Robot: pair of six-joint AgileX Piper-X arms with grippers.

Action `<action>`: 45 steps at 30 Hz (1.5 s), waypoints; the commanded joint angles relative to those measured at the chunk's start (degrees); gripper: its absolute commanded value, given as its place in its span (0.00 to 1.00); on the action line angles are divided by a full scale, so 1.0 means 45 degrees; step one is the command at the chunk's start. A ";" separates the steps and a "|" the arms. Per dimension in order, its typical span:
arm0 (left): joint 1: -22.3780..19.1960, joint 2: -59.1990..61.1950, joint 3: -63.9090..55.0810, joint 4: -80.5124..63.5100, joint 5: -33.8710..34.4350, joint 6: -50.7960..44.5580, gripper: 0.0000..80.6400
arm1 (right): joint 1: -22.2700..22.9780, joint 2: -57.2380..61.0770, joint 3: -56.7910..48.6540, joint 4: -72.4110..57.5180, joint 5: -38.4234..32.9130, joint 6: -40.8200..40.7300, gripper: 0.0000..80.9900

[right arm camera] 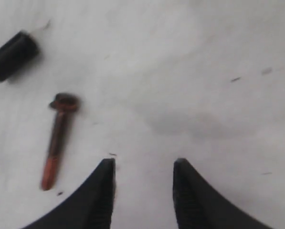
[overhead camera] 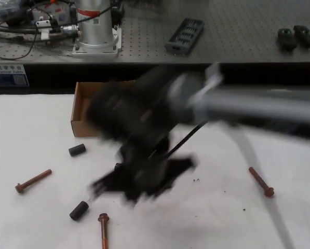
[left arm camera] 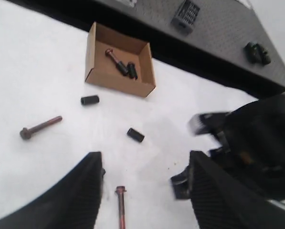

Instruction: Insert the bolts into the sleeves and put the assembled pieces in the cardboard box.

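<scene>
Already the cardboard box [left arm camera: 114, 79] holds a sleeved bolt [left arm camera: 117, 62]; both arms' jaws stand wide, empty.

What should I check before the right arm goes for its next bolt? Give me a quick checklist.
1. Right end effector open and empty: ok.
2. Loose bolt lying close to it, nothing on top of it: ok.
3. Free sleeve lying near that bolt: ok.
4. Left end effector open and holding nothing: ok.
5. Cardboard box has room left, with only a few pieces inside: ok.
6. Clearance between the two arms: cannot tell. The right arm sits close beside the left end effector in the left wrist view.
</scene>
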 commanded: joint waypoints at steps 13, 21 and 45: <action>-0.1517 0.8118 -0.0014 -0.1189 0.1179 -0.0418 0.50 | -0.4829 -0.8783 0.6979 -0.3637 -0.0548 -0.2066 0.36; -0.3539 1.0425 -0.0012 -0.1732 0.0755 -0.1269 0.50 | -0.4806 -1.0561 0.8934 -0.4117 -0.0675 -0.1823 0.36; -0.4296 1.4458 -0.2603 -0.0745 -0.0842 -0.0274 0.50 | -0.4806 -1.0556 1.0240 -0.4424 -0.2780 -0.1160 0.36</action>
